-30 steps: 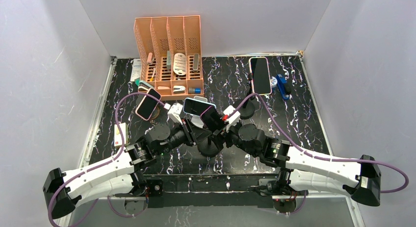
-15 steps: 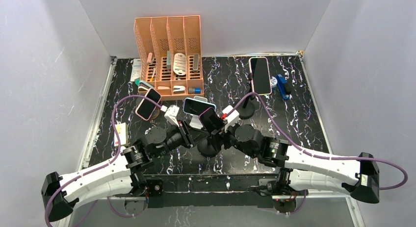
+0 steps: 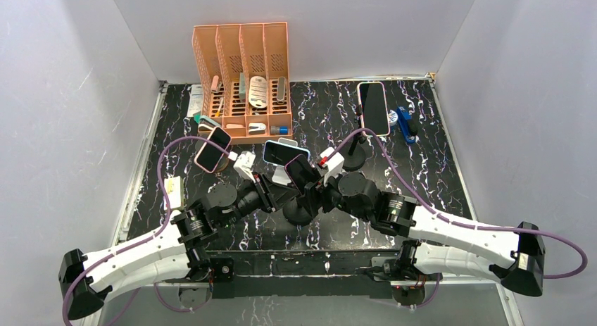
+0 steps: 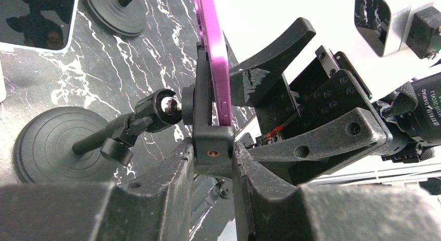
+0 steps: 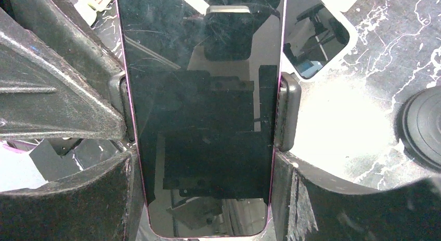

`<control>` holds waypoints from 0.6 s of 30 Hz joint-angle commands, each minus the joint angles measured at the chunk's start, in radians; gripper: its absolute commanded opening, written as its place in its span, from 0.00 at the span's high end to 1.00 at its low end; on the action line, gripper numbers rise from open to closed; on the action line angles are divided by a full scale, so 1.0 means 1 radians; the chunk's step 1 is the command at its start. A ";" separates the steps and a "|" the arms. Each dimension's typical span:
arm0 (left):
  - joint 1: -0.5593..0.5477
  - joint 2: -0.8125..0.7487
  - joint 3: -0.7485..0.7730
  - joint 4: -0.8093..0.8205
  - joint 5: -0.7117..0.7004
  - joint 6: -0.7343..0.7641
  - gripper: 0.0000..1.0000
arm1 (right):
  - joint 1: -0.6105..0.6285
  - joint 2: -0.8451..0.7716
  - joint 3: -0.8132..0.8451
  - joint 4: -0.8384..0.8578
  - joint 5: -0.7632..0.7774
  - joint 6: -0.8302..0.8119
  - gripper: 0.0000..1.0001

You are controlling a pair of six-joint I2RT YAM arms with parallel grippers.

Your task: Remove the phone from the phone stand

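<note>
Your left claw (image 4: 213, 170) pinches narrow on the phone stand (image 4: 127, 127). Your right claw (image 5: 205, 165), spread wide, grips the phone (image 5: 203, 69) by its edges.

Phone (image 5: 200, 111) far end beyond both wrist views' upper edge

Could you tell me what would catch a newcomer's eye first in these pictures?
Both arms meet in the middle on one purple-edged phone: the right hand grips its sides while the left hand pinches the clamp of the phone stand. Behind them, an orange organiser stands at the back left.
</note>
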 commanded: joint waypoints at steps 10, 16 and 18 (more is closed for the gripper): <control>0.003 -0.073 -0.013 -0.139 -0.044 0.064 1.00 | -0.096 -0.016 0.015 -0.201 0.250 0.023 0.99; 0.003 -0.078 -0.017 -0.144 -0.049 0.066 1.00 | -0.097 -0.014 0.018 -0.219 0.250 0.031 0.99; 0.003 -0.082 -0.018 -0.153 -0.053 0.067 1.00 | -0.096 -0.027 0.018 -0.211 0.232 0.033 0.99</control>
